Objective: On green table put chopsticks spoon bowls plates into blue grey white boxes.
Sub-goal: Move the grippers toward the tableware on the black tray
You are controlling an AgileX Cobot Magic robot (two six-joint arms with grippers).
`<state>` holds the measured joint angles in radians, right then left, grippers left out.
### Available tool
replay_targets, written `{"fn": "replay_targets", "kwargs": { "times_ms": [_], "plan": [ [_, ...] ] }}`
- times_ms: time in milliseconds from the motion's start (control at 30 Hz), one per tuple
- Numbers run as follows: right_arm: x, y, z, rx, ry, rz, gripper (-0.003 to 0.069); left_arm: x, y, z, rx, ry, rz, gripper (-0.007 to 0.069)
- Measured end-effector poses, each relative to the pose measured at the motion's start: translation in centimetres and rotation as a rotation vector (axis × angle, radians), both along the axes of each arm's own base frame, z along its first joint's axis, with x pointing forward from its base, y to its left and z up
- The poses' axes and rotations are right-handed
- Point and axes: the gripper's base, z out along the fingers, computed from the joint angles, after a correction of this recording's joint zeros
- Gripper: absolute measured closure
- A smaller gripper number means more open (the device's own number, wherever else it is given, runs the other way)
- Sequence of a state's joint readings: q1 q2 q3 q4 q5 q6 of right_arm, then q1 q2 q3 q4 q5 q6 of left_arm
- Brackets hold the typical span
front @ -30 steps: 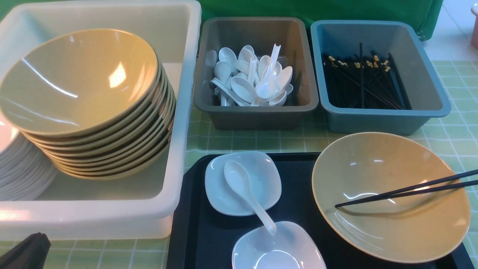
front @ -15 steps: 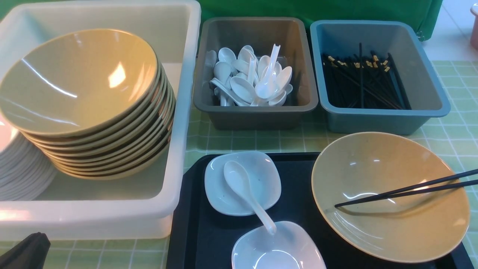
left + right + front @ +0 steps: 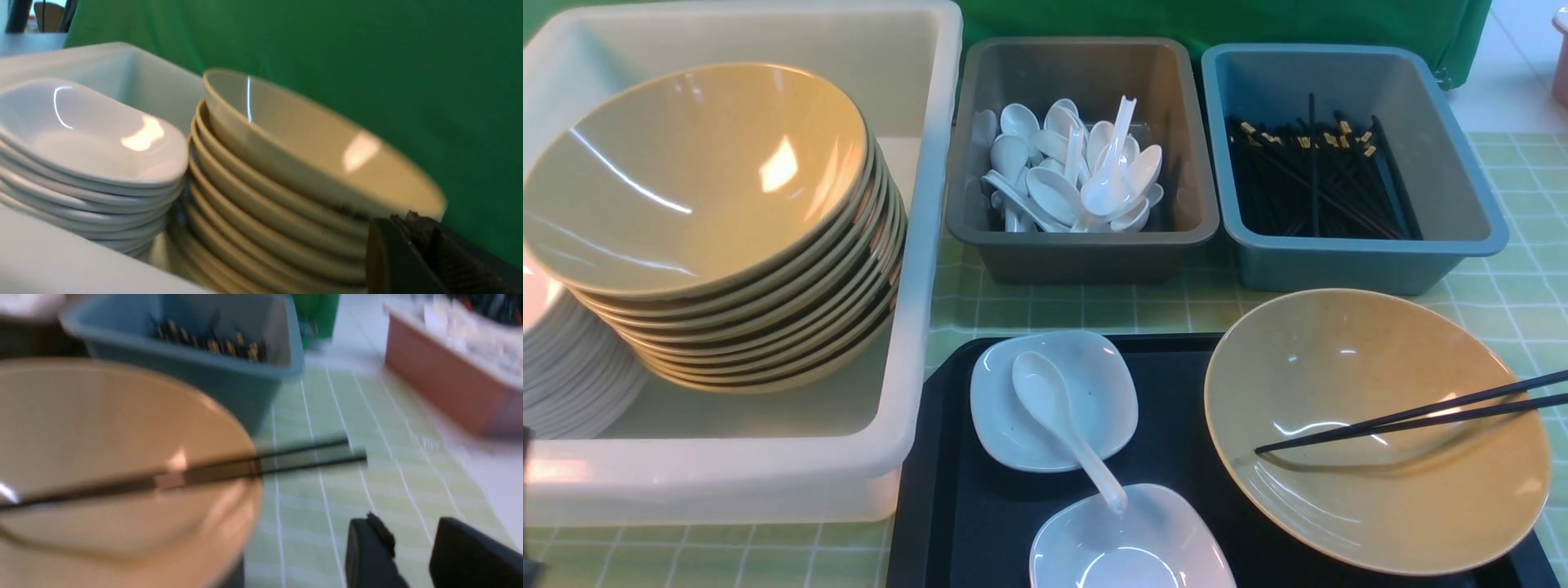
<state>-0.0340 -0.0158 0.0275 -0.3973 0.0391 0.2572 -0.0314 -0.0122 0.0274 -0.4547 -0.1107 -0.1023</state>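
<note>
**Inventory, from your hands outward**

1. Your left hand (image 3: 412, 253): fingers pressed together, nothing between them. It sits just beside the stack of bowls (image 3: 286, 183).
2. Stack of bowls: tan and nested, with the top one tilted. It stands inside the white box (image 3: 768, 482) at your left on the counter (image 3: 1527, 286).
3. Stack of plates (image 3: 81, 139): white, in the same box, just beside the bowls on their left.
4. Your right hand (image 3: 410, 539): fingers apart, gripping nothing. It hovers over bare green counter, near the outer ends of the pair of chopsticks (image 3: 302, 455).
5. Pair of chopsticks: black, lying across the single bowl (image 3: 1372, 506). The tips are inside it and the other ends jut past its right rim.
6. Single bowl: tan, on the right half of the black tray (image 3: 1176, 441).
7. Far plate (image 3: 1103, 384) and near plate (image 3: 1168, 539): white, on the tray, left of that bowl.
8. Spoon (image 3: 1045, 400): white, with its scoop in the far plate and its handle end resting on the near plate.
9. Grey box (image 3: 1086, 253): on the counter behind the tray, holding a heap of spoons (image 3: 1086, 180).
10. Blue box (image 3: 1364, 265): just right of the grey box, holding a bundle of chopsticks (image 3: 1323, 188).
11. Red-brown box (image 3: 449, 388): well apart from the blue box; its contents are too blurred to name.
</note>
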Motion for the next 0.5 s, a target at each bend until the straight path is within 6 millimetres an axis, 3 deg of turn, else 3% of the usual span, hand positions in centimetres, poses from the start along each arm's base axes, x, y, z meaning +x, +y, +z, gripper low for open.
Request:
{"fn": "replay_targets", "kwargs": {
  "times_ms": [100,267,333,433,500],
  "plan": [
    [0.0,0.6,1.5,0.104,-0.177,0.063,0.0423,-0.2,0.7,0.9,-0.159,-0.109,0.043,0.0626],
    [-0.4,1.4,3.6,0.133,-0.407,0.170,0.0423,-0.6,1.3,1.7,-0.231,-0.207,0.086,0.0626],
    [-0.7,1.7,4.4,0.206,-0.488,0.220,0.0423,-0.8,1.1,3.0,-0.238,-0.223,0.063,0.0626],
    [-1.0,1.7,5.5,0.360,-0.519,0.250,0.0423,-1.9,0.8,6.7,-0.183,-0.302,0.027,0.0626],
    [-1.6,1.5,8.5,0.412,-0.551,0.239,0.0423,-3.1,0.4,10.7,-0.107,-0.354,0.002,0.0626]
  ]
}}
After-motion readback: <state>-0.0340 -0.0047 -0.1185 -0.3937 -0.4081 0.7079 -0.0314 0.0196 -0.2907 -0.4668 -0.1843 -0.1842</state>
